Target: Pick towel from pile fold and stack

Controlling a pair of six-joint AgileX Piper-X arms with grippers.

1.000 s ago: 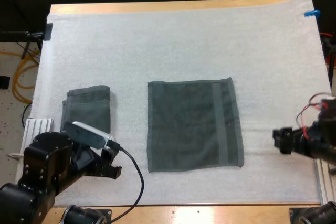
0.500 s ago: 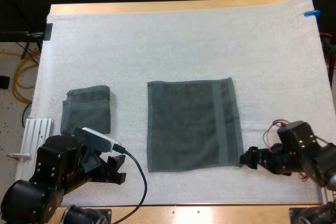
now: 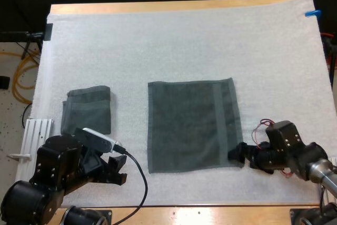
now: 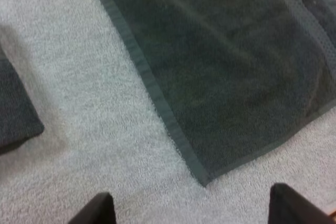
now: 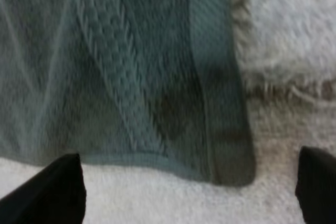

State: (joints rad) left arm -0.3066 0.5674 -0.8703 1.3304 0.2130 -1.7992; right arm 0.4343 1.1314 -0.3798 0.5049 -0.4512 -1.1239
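A dark grey-green towel (image 3: 194, 125) lies spread flat in the middle of the white mat. A smaller folded towel (image 3: 87, 109) rests at the mat's left side. My right gripper (image 3: 238, 154) sits low at the flat towel's near right corner (image 5: 231, 166), its black fingers (image 5: 52, 192) apart on either side of that corner, touching nothing. My left gripper (image 3: 117, 171) hovers open near the mat's front, short of the flat towel's near left corner (image 4: 202, 174). The folded towel's edge (image 4: 16, 119) lies beside it.
The white mat (image 3: 174, 46) stretches bare behind both towels. A white metal bracket (image 3: 37, 130) sticks out at the table's left edge beside the folded towel. The wooden front edge (image 3: 200, 214) runs just in front of both arms.
My right arm has swung in from the right edge and come down to the flat towel's near right corner. My left arm has dipped slightly.
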